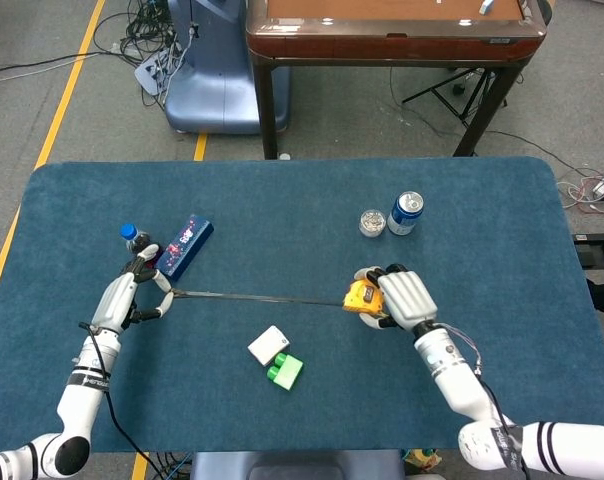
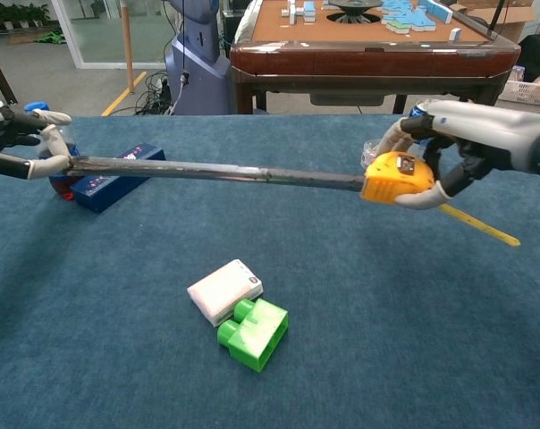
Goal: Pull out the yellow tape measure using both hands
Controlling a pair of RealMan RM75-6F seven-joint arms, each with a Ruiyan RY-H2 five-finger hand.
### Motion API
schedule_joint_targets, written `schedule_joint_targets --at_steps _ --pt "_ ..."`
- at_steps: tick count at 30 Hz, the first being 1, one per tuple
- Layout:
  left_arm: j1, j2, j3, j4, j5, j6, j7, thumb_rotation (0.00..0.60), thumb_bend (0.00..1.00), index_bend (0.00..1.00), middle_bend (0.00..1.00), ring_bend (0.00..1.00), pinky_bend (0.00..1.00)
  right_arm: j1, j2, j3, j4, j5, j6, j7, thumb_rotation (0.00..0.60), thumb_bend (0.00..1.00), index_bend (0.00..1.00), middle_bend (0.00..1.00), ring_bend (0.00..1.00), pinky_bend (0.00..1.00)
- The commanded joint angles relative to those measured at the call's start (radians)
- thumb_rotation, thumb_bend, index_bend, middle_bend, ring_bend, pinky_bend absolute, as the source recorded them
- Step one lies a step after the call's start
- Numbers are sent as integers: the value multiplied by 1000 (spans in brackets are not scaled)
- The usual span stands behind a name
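My right hand (image 1: 400, 296) (image 2: 449, 143) grips the yellow tape measure case (image 1: 362, 297) (image 2: 396, 177) above the table, right of centre. Its dark blade (image 1: 257, 296) (image 2: 216, 172) runs out leftward in a long straight line to my left hand (image 1: 132, 288) (image 2: 15, 143), which pinches the blade's end. A yellow strap (image 2: 480, 226) trails from the case toward the right. Both hands hover over the blue tabletop (image 1: 502, 230).
A white box (image 1: 267, 345) (image 2: 223, 290) and a green block (image 1: 285, 371) (image 2: 252, 332) lie in front of the blade. A dark blue box (image 1: 185, 246) (image 2: 113, 178) and a blue-capped bottle (image 1: 132, 236) sit by the left hand. A can (image 1: 406, 212) and a small jar (image 1: 372, 222) stand behind.
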Motion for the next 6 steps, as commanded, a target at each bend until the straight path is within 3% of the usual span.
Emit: schedule_joint_targets --at_steps 1,6 --pt "5 -1 3 -5 6 6 0 600 469 570 63 0 0 -28 29 -18 -12 -31 8 29 600 722 670 657 534 207" --pt "5 -5 3 -9 1 1 6 600 469 568 63 0 0 -46 44 -19 -18 -53 5 46 600 722 670 658 535 207"
